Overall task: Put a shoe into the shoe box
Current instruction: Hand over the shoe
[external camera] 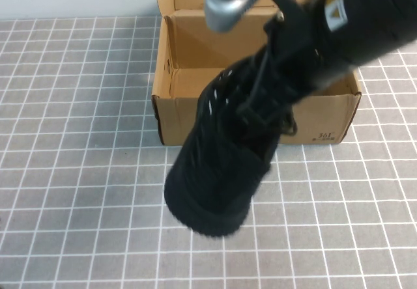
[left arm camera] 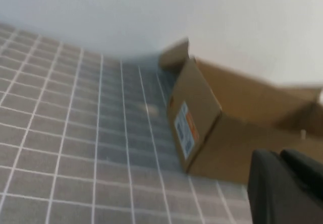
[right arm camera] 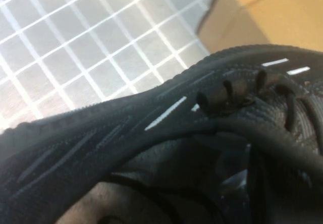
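The black knit shoe (external camera: 218,165) hangs in the air, heel down and toward me, over the tiled table in front of the open brown shoe box (external camera: 195,41). My right gripper (external camera: 272,99) reaches down from the upper right and is shut on the shoe at its opening, near the laces. In the right wrist view the shoe (right arm camera: 126,128) fills the frame, with a corner of the box (right arm camera: 272,12) beyond it. My left gripper (left arm camera: 279,157) is out of the high view. In its wrist view it sits low beside the box (left arm camera: 202,108), fingers together and empty.
The box stands at the back middle of a grey tiled tabletop (external camera: 78,107), flaps open, with small print on its front right corner (external camera: 324,136). A label shows on the box's end (left arm camera: 183,128). A white wall runs behind the table.
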Controlling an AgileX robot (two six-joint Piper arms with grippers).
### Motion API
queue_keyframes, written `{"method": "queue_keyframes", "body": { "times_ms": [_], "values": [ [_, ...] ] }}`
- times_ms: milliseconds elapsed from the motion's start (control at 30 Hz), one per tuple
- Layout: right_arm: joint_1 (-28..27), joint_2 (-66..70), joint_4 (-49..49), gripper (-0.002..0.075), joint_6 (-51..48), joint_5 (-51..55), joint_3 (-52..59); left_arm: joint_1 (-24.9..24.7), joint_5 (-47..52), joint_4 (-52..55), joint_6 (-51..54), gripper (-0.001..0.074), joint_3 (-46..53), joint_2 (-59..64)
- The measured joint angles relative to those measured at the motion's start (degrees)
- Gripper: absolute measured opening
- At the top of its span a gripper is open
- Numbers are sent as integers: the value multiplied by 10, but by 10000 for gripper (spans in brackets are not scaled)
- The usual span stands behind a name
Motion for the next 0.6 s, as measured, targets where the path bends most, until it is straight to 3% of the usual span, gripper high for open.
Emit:
{"method": "queue_keyframes", "body": {
  "times_ms": [167,333,600],
  "values": [
    [0,53,-18,-4,21,56,-99,-6,122,1,137,-1,-129,133],
    [0,116,-33,-4,39,90,-201,-6,175,-28,288,-1,-245,268],
    [-26,187,-27,-4,52,92,-306,-6,204,-252,584,-1,-348,436]
  ]
}}
